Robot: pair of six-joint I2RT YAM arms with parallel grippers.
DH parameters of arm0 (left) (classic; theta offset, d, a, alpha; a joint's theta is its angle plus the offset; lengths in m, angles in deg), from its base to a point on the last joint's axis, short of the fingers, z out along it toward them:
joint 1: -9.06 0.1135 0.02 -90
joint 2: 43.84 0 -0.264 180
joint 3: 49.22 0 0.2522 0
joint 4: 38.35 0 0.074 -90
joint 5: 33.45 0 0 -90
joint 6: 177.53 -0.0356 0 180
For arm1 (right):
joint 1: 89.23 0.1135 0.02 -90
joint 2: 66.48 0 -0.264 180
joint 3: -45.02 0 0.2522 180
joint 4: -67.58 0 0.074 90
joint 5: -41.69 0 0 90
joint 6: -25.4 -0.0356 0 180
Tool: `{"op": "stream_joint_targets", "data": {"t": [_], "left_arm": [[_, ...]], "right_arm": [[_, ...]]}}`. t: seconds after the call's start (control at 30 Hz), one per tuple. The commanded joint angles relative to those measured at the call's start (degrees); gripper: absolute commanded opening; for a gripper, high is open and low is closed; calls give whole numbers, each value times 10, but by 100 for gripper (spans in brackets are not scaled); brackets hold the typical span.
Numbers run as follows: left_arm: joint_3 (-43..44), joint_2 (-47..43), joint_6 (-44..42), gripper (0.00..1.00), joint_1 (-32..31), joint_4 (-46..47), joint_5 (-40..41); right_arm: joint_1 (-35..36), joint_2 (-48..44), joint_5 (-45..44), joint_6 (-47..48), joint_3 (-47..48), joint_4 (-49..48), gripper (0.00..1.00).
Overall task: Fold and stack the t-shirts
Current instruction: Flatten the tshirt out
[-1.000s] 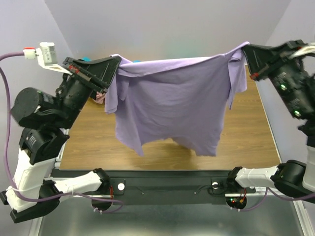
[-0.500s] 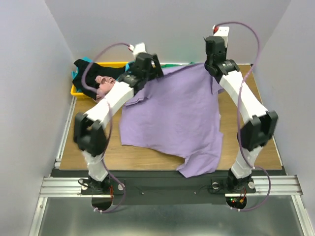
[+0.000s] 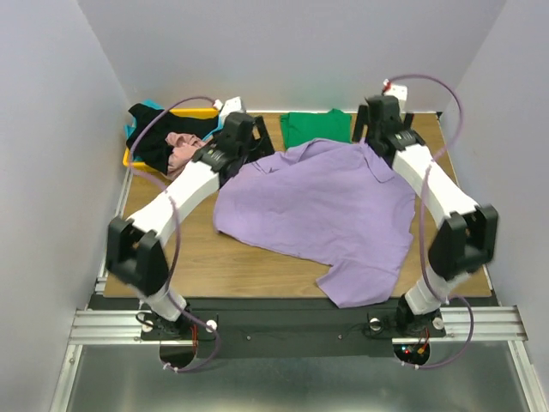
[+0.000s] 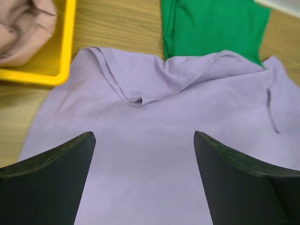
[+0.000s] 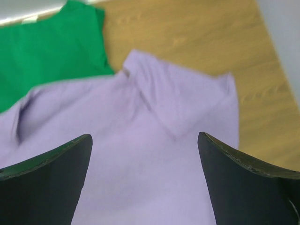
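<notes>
purple shirt (image 3: pixel 322 215) is down on the table (image 3: pixel 176 257), spread out centre-right, not folded. Rumpled: a ridge of cloth runs along its far edge, and the left wrist view shows a small tuck near the collar area. Near hem is uneven; one flap reaches toward the near right of the table, close to the black rail at the front.

Far edge of the purple shirt touches or just overlaps the near edge of the green shirt (image 3: pixel 316 127), which lies flat and folded at the far edge of the table, centre.

left gripper (image 4: pixel 143 137): fingers spread wide, nothing between them, hanging over the far-left part of the purple shirt. The tips don't touch the cloth.

right gripper (image 5: pixel 144 138): same, fingers wide apart, holding nothing, over the far-right corner of the purple shirt where a sleeve fold shows. That view is a bit blurred.

Far-left corner: yellow tray (image 3: pixel 129 160) with the black shirt (image 3: pixel 153 142) and the pink shirt (image 3: pixel 182 154) bunched in it, black draped over the rim. Tray sits just beside the purple shirt's far-left corner, no bare wood between them there.
</notes>
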Motion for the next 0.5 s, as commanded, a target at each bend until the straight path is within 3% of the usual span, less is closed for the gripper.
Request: {"op": "stream_joint_targets", "data": {"t": [0.0,0.17,0.27,0.47], "left_arm": [[-136,-104,47,99,3,39,35],[-317,-216,127,98,6,23,83],[-403,-264,146,98,7,46,68],[-471,-300,183,98,10,53,66]], "right_arm": [[1,-138,119,-135,-146,-10,100],[11,-287,266,-227,-395,-7,100],[18,-331,294,-248,-480,3,100],[26,-349,303,-281,-569,7,100]]}}
